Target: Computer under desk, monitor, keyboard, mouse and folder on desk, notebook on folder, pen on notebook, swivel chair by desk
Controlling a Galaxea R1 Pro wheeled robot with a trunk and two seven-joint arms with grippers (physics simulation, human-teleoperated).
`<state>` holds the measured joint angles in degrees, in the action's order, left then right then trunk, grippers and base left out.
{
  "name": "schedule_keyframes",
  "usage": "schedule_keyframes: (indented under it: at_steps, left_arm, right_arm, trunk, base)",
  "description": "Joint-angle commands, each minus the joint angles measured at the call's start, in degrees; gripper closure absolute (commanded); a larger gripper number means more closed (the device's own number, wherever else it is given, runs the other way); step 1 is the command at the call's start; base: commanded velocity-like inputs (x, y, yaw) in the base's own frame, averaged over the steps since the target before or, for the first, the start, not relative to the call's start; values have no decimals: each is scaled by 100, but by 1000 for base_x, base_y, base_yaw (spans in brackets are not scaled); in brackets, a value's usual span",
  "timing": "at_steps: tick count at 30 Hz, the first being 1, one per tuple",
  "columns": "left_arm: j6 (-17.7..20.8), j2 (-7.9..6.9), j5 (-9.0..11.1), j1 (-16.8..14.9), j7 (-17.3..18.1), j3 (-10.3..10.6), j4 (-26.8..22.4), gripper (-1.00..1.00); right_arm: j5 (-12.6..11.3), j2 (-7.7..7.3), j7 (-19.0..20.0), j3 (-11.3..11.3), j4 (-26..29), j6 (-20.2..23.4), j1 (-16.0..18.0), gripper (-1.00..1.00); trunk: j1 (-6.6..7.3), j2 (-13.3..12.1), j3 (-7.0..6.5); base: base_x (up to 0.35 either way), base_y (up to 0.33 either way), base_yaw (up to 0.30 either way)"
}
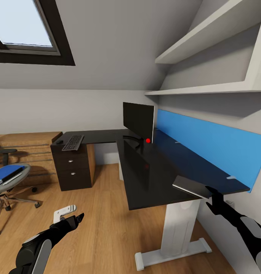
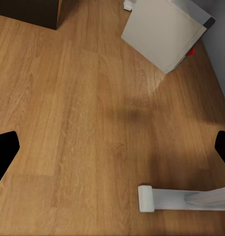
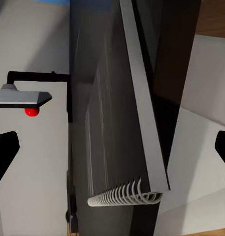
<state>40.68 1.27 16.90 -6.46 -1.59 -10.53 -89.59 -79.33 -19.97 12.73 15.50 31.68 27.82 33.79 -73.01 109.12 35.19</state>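
With both claws open and empty, the right claw (image 1: 216,199) is hovering just beside the notebook (image 1: 189,186) lying at the desk (image 1: 153,179) edge, four o'clock from the monitor (image 1: 138,121), probably lining up a grasp, though the folder (image 1: 6,176) is waiting on the swivel chair (image 1: 8,190) at nine o'clock.

Head view looks down along the desk (image 1: 145,171) from its near end; left wrist faces the floor (image 2: 82,123); right wrist sits close against the notebook (image 3: 117,123) at the desk's edge.

- The glossy black L-shaped desk (image 1: 145,171) has a bare middle stretch; the wide black monitor (image 1: 138,121) blocks its far corner.
- A thin grey notebook (image 1: 191,186) lies at the near right edge, under low white wall shelves (image 1: 210,89).
- The wooden floor (image 1: 103,228) lies open left of the desk's white leg (image 1: 176,232).
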Motion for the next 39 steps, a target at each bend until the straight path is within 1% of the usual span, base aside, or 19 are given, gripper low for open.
schedule_keyframes:
  at_steps: [1, 15, 36, 39]
  left_arm:
    - [34, 5, 51, -4, -17, -11, -6, -100]
    - [36, 5, 51, -4, -17, -11, -6, -100]
    - [36, 5, 51, -4, -17, -11, -6, -100]
    - [36, 5, 51, -4, -17, -11, -6, -100]
  right_arm:
    - [-12, 2, 7, 23, -4, 39, 5, -100]
    - [-12, 4, -29, 21, -12, 72, 5, -100]
    - [-21, 4, 37, 32, -16, 93, 5, -100]
    - [-37, 2, 99, 36, -25, 96, 5, -100]
  trunk:
    - [1, 3, 6]
    - [1, 3, 6]
    - [1, 3, 6]
    - [1, 3, 6]
  base:
    - [5, -1, 0]
    - [1, 0, 0]
    - [0, 0, 0]
    - [0, 0, 0]
